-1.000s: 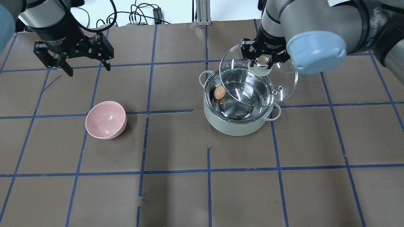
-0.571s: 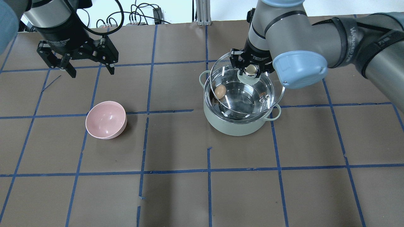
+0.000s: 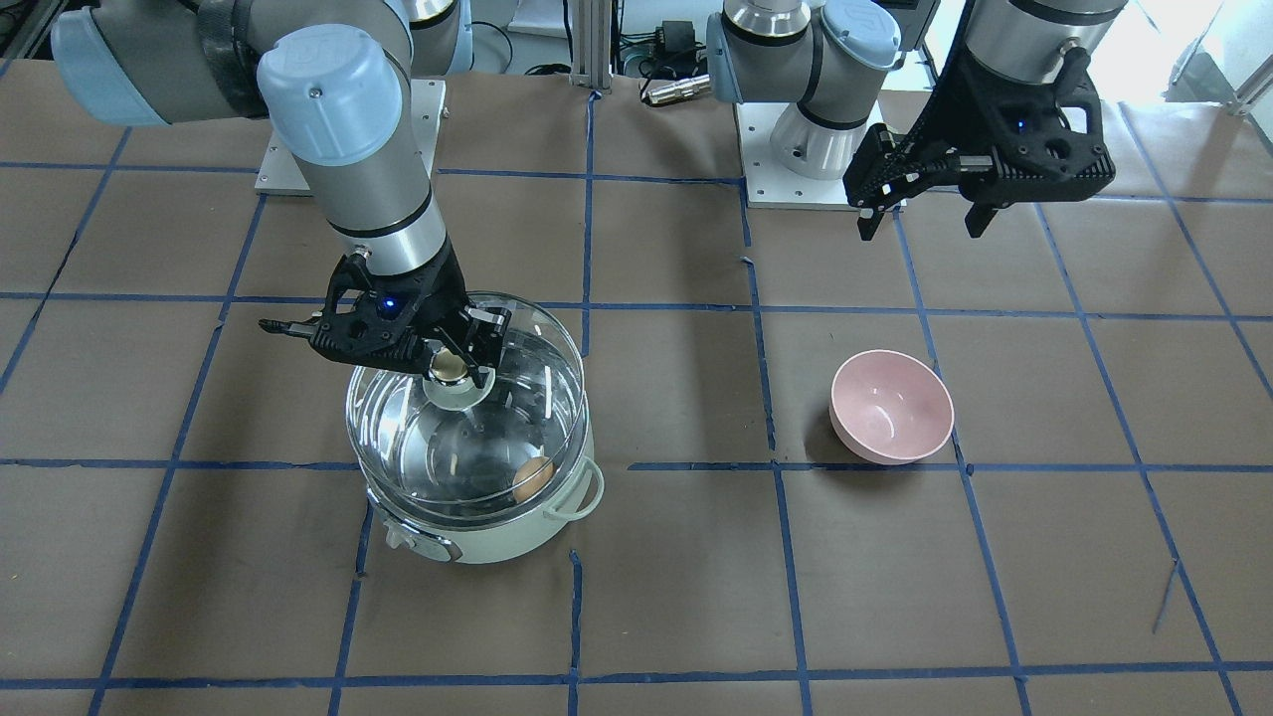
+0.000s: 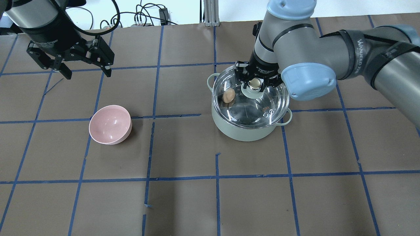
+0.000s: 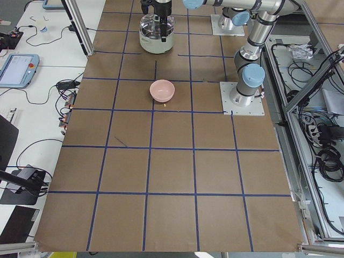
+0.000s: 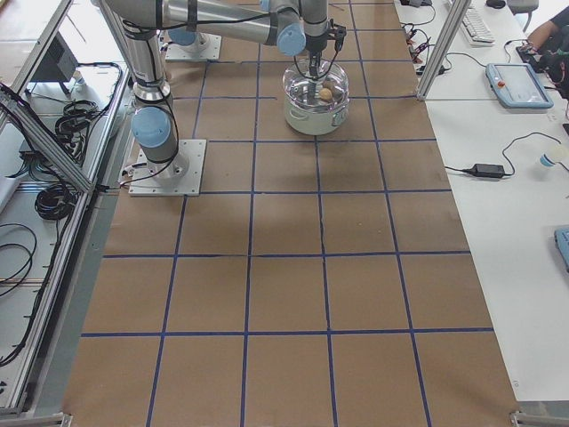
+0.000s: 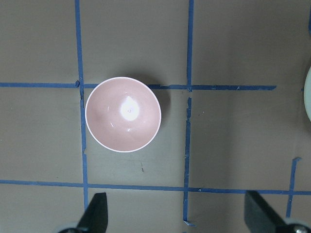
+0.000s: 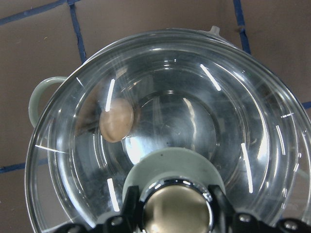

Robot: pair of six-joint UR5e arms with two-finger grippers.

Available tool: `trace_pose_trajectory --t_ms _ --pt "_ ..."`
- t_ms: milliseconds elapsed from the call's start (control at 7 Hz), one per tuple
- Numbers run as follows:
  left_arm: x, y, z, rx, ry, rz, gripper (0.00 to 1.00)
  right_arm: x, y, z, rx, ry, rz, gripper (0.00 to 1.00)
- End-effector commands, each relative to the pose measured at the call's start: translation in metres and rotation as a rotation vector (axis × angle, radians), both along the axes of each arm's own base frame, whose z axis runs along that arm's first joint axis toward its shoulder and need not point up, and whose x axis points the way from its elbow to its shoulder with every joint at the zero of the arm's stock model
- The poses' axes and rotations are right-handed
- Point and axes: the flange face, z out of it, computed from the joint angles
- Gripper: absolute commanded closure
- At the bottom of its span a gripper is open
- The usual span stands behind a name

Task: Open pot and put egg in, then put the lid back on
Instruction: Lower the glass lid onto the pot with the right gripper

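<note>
The mint-green pot (image 4: 247, 132) stands right of the table's middle. It also shows in the front view (image 3: 477, 542). The egg (image 4: 228, 95) lies inside it on the left, seen through the glass, and shows in the right wrist view (image 8: 116, 120). The clear glass lid (image 4: 265, 106) covers the pot's opening; I cannot tell whether it rests fully on the rim. My right gripper (image 4: 255, 84) is shut on the lid's gold knob (image 8: 177, 211). My left gripper (image 4: 88, 74) is open and empty, high over the far left, above the pink bowl (image 7: 123, 114).
The pink bowl (image 4: 110, 124) stands empty left of the middle, well apart from the pot. Blue tape lines grid the brown table cover. Cables lie along the far edge (image 4: 141, 18).
My right gripper has carried the lid left and down from a hold partly over the pot until it covers the pot. My left gripper has drifted slightly left.
</note>
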Motion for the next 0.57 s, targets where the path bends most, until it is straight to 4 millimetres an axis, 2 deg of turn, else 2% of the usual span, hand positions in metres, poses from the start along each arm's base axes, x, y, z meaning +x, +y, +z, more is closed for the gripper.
trace_pose_trajectory --t_ms 0,429 --pt "0.0105 -0.0007 -0.0003 0.006 0.007 0.023 0.0 0.0014 -0.0006 -0.0056 0.01 -0.011 0.0 0.61" --pt "0.007 -0.0004 -0.0009 0.003 0.042 0.023 0.0 0.0038 -0.0022 -0.0076 0.013 -0.031 0.014 0.61"
